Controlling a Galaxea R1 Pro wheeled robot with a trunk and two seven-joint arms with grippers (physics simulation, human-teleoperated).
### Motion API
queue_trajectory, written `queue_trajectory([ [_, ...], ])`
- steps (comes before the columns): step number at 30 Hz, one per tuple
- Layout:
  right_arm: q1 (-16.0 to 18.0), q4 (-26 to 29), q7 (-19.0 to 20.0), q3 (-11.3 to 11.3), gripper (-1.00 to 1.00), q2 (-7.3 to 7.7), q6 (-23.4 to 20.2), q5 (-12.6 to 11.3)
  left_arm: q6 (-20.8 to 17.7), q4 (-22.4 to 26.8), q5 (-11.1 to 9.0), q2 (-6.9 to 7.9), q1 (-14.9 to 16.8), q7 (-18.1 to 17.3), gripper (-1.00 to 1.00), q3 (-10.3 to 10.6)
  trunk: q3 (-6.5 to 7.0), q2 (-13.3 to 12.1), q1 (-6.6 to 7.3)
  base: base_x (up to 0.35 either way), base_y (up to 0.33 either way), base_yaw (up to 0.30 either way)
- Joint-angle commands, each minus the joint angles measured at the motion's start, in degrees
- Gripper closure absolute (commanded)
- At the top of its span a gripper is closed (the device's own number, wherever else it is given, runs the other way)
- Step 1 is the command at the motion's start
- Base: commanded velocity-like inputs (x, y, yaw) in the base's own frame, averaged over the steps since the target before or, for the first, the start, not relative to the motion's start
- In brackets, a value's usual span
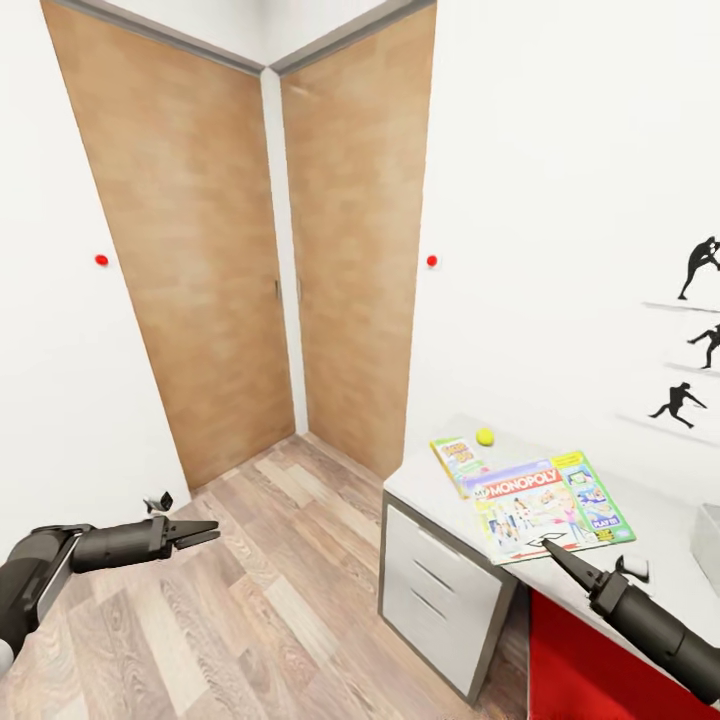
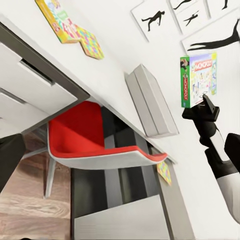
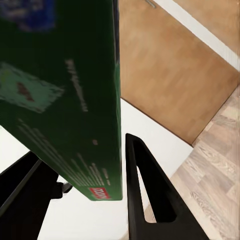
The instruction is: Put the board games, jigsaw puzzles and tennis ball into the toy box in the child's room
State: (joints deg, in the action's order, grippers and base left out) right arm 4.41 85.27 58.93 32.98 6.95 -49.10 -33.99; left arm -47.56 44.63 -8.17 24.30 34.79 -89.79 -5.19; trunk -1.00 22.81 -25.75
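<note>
1. We face a corner of the child's room: white walls, two wooden doors (image 1: 220, 250), plank floor (image 1: 250, 600), with the table (image 1: 440, 480) at our right.
2. Our right gripper (image 1: 552, 548) pinches the near edge of the Monopoly board game (image 1: 548, 503); in the right wrist view its green side sits between the fingers (image 3: 145, 195).
3. Our left gripper (image 1: 205, 533) hangs over the floor, holding nothing, fingers wide open.
4. Behind the Monopoly box lie a smaller yellow-green board game (image 1: 458, 460) and the tennis ball (image 1: 485, 436).
5. The left wrist view shows the toy box (image 2: 150, 100) on the table and two jigsaw puzzles (image 2: 75, 27) beyond the red chair (image 2: 90, 135).
6. We judge the step as carrying this game; next we must swing it right and release it inside the toy box.
</note>
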Motion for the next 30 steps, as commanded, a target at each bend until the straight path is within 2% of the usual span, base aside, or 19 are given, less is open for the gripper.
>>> queue_trajectory([
  [1,0.1,0.0,0.1,0.1,1.0,0.0,-0.4,-0.3,-0.6,0.0,0.0,0.07,0.0,-0.2,-1.0,0.0,-0.06,0.1,-0.03,0.0,0.0,-0.255],
  [13,0.1,-0.2,0.1,0.4,1.0,0.0,-0.4,-0.3,-0.5,0.0,0.0,1.13,0.0,-0.2,-1.0,0.0,0.45,0.1,-0.03,0.0,0.0,-0.255],
  [30,0.1,-0.3,0.1,1.0,1.0,0.0,-0.4,-0.6,-0.5,0.0,-0.2,0.99,0.0,-0.2,-1.0,0.1,1.18,0.1,-0.03,0.0,0.0,-0.255],
])
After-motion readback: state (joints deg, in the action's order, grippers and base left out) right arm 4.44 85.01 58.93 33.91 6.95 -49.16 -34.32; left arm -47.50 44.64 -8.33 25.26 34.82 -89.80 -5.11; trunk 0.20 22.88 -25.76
